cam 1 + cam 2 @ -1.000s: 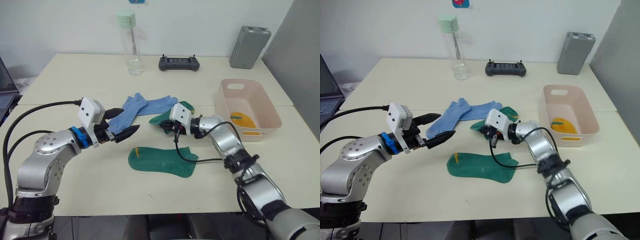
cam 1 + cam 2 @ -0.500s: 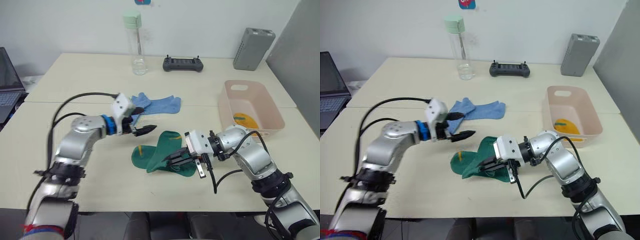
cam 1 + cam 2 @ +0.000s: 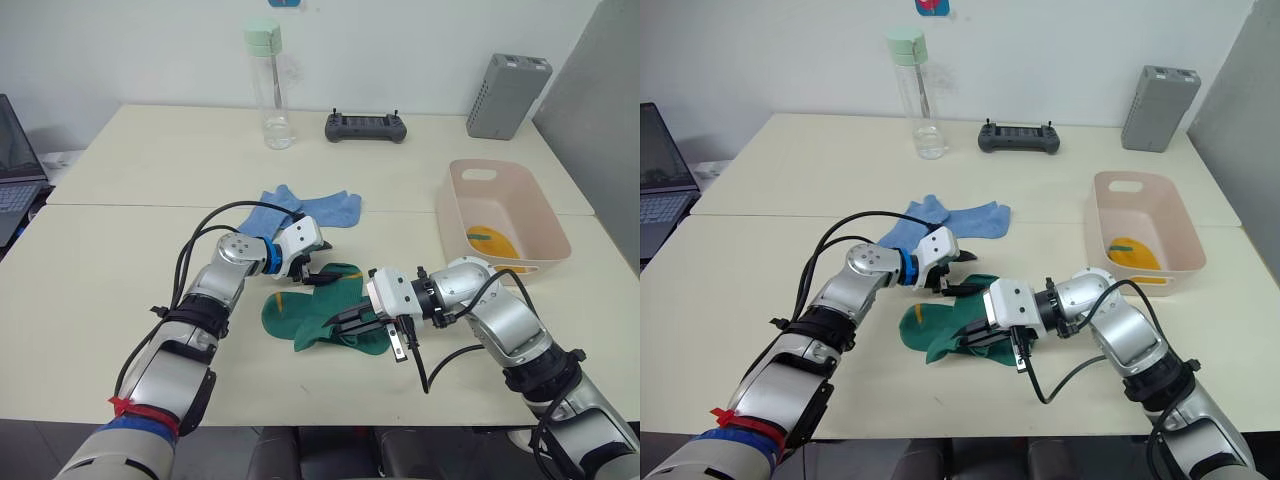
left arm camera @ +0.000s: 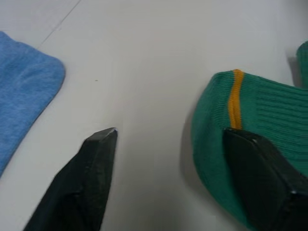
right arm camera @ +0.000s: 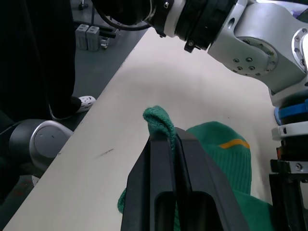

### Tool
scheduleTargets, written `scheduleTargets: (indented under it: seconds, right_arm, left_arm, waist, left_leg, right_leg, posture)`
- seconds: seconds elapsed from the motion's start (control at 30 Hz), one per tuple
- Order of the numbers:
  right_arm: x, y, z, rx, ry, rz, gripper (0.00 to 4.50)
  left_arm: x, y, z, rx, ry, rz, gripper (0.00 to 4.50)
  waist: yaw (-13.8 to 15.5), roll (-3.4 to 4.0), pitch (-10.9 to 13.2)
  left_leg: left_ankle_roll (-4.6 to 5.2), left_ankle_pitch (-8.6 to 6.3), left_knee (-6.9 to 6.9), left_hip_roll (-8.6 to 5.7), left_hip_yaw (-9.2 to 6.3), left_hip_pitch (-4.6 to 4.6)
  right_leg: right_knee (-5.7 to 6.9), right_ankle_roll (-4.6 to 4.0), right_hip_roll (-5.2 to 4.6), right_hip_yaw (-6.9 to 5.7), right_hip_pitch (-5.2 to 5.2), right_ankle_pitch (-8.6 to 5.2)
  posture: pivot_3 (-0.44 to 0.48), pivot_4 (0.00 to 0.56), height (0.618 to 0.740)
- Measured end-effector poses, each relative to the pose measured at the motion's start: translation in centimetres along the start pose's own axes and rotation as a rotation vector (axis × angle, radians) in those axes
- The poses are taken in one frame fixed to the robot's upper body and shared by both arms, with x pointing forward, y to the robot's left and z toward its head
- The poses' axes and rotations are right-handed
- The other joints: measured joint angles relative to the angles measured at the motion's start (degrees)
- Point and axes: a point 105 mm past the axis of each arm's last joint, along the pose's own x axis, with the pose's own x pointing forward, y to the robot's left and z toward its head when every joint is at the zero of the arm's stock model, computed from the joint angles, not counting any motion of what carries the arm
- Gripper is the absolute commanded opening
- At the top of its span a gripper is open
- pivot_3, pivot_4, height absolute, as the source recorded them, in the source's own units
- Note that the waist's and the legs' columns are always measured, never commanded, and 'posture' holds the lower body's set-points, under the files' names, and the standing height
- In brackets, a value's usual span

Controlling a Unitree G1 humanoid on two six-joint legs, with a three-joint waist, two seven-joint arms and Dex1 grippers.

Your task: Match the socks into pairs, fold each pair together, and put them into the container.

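Observation:
Two dark green socks (image 3: 318, 308) with yellow trim lie overlapped at the front middle of the table. My right gripper (image 3: 333, 322) is shut on a fold of the upper green sock (image 5: 160, 124), a little above the table. My left gripper (image 3: 318, 273) is open at the green sock's cuff (image 4: 245, 120); one finger (image 4: 262, 173) is over the cuff edge, the other on bare table. Two light blue socks (image 3: 312, 207) lie just behind. The pale pink container (image 3: 537, 222) stands at the right with a mustard-yellow sock (image 3: 490, 241) inside.
At the back stand a clear water bottle (image 3: 268, 92), a black controller (image 3: 365, 127) and a grey upright box (image 3: 506, 94). A laptop (image 3: 14, 165) sits at the far left edge. A seam (image 3: 120, 205) crosses the table behind the socks.
My right gripper carried one green sock forward onto the other and still holds it. My left gripper moved right to the green cuff, staying open. The camera has shifted too.

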Motion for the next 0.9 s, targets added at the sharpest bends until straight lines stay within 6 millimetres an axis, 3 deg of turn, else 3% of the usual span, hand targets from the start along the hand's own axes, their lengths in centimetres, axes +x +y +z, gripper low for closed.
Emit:
scheduleTargets:
  seconds: [0.27,0.3,0.5,0.67,0.83,0.87,0.9]
  right_arm:
    - [-0.1,-0.2,0.0,-0.009,0.0,-0.016,0.0]
    - [-0.1,-0.2,0.0,-0.012,-0.001,-0.017,0.0]
    - [-1.4,-1.7,-1.5,-0.041,0.059,-0.071,0.0]
    - [-3.9,-3.5,-3.9,-0.046,0.152,-0.152,0.0]
    - [-5.5,-4.9,-7.2,-0.08,0.236,-0.218,0.0]
    - [-5.6,-5.0,-7.6,-0.086,0.242,-0.221,0.51]
    - [-5.7,-5.0,-7.9,-0.086,0.242,-0.221,0.72]
  left_arm:
    - [-0.1,0.1,0.1,-0.014,-0.021,0.004,0.13]
    - [-0.3,0.3,0.1,-0.019,-0.028,0.017,0.02]
    - [-3.8,2.4,0.1,-0.074,-0.058,0.2,0.02]
    - [-7.2,2.3,-1.5,-0.141,-0.034,0.35,0.02]
    - [-6.7,1.1,-1.3,-0.217,-0.079,0.419,0.02]
    - [-6.5,1.1,-1.0,-0.219,-0.085,0.43,0.0]
    - [-6.5,1.1,-0.7,-0.217,-0.092,0.44,0.0]
  waist:
    - [-0.05,0.0,0.0]
    - [-0.06,0.0,0.0]
    - [-0.37,0.0,0.0]
    - [-0.37,0.0,0.0]
    - [0.37,-0.01,0.02]
    - [0.46,-0.01,0.02]
    - [0.5,-0.01,0.02]
  left_leg:
    - [0.0,0.0,0.01,0.0,-0.02,0.0]
    - [0.0,0.0,0.01,0.0,-0.02,0.0]
    - [0.0,0.0,0.0,0.01,-0.04,0.01]
    - [0.0,0.0,-0.01,0.01,-0.03,0.02]
    - [0.0,0.01,0.08,0.01,-0.04,0.04]
    - [0.0,0.01,0.09,0.0,-0.03,0.03]
    - [0.0,0.01,0.09,0.0,-0.02,0.04]
  right_leg:
    - [0.01,0.01,0.0,0.0,0.0,0.0]
    - [0.01,0.01,0.0,-0.01,0.0,0.0]
    - [0.03,0.01,0.0,-0.01,0.01,0.0]
    - [0.02,-0.05,-0.01,0.0,0.02,0.04]
    - [0.02,-0.04,-0.01,-0.03,0.07,0.06]
    - [0.02,-0.02,-0.01,-0.01,0.08,0.08]
    - [0.02,-0.02,-0.01,0.01,0.09,0.09]
  posture:
    - [0.0,0.15,0.74]
    - [0.0,0.15,0.74]
    - [0.0,0.15,0.74]
    - [0.0,0.15,0.74]
    - [0.0,0.15,0.74]
    - [0.0,0.15,0.74]
    - [0.0,0.15,0.74]
